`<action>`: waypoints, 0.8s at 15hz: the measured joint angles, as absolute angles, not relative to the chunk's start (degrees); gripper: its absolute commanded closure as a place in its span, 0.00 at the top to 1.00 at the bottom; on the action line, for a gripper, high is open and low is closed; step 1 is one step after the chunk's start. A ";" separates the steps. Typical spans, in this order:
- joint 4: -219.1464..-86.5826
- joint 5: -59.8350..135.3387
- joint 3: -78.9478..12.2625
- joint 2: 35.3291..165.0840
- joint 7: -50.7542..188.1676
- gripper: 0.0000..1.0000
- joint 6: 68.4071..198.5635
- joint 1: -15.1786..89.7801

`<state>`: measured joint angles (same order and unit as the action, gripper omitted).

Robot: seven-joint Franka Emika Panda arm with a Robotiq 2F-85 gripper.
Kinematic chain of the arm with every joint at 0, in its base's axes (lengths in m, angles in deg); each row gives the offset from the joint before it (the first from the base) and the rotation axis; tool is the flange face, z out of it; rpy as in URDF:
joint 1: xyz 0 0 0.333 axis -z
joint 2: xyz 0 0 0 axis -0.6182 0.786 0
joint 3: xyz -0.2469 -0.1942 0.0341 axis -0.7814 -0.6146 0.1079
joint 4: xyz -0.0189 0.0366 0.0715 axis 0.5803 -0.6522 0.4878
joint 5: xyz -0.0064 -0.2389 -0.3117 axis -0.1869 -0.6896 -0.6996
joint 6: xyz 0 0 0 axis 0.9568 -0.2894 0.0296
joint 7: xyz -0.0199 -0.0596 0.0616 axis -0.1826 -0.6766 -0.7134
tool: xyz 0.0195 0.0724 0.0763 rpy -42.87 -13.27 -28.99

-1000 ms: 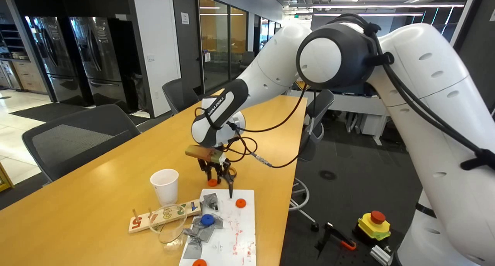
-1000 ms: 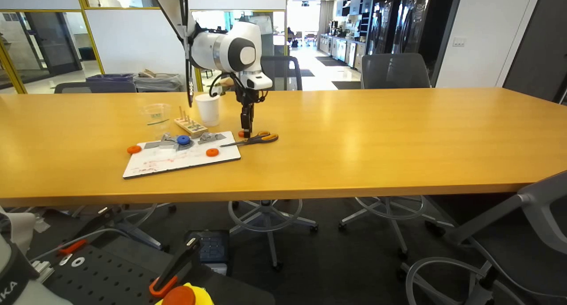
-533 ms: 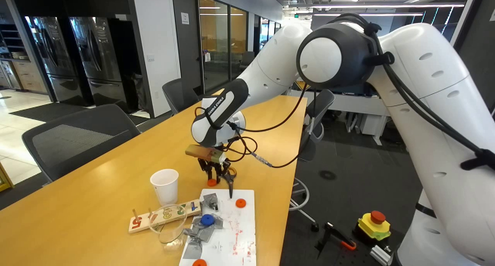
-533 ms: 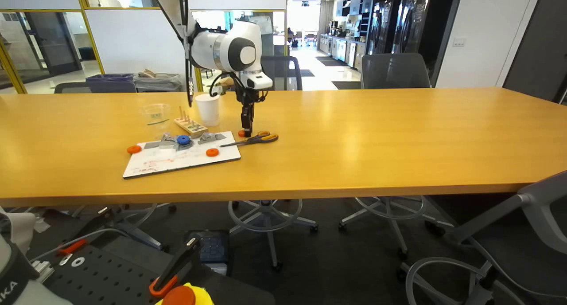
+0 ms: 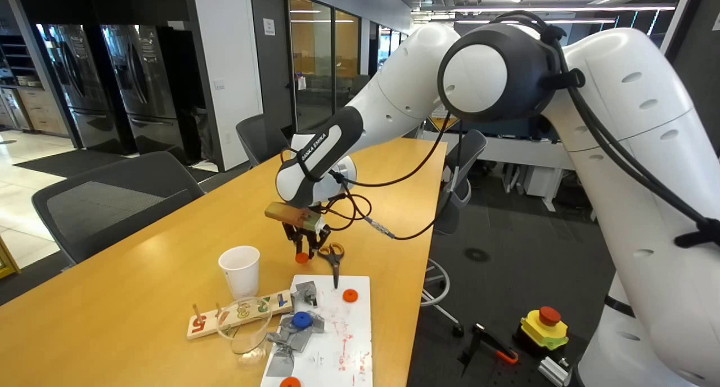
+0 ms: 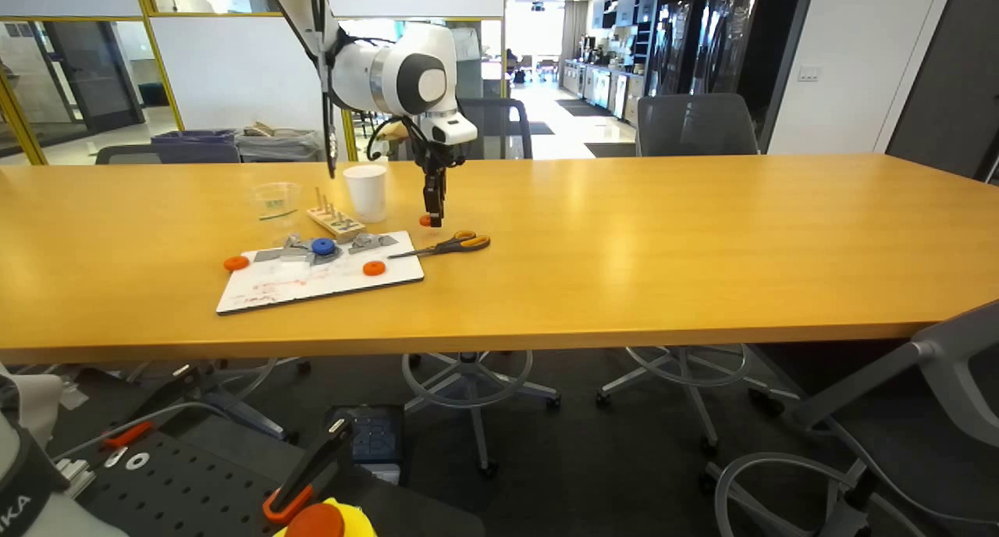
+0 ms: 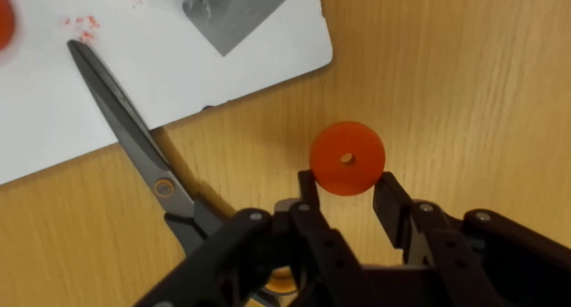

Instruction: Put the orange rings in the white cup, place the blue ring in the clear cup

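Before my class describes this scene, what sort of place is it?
Probably a shared office space for meetings or breaks: a long honey-coloured wooden table, grey mesh-backed chairs around it, and shiny metal refrigerators beyond.

Overhead, light is thrown by long, thin, white ceiling strip lights (image 5: pixel 562 8), and glare is caught on the yellow-brown wooden table (image 6: pixel 593 264)! The white far passage (image 6: pixel 534 41) is blown out. In the wrist view, a shadow is cast beside the grey-bladed metal scissors (image 7: pixel 136 137); the leftmost round orange ring (image 7: pixel 4 21) is blurred.
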<state>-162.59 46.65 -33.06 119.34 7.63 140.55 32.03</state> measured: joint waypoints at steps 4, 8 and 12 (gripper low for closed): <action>-163.83 46.62 -32.20 115.69 7.69 0.17 142.18 30.46; -164.30 46.21 -31.44 111.66 7.60 0.17 142.43 27.35; -164.23 45.27 -31.01 109.16 7.51 0.17 142.43 24.81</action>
<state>-164.23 45.27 -31.01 109.16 7.51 142.43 24.81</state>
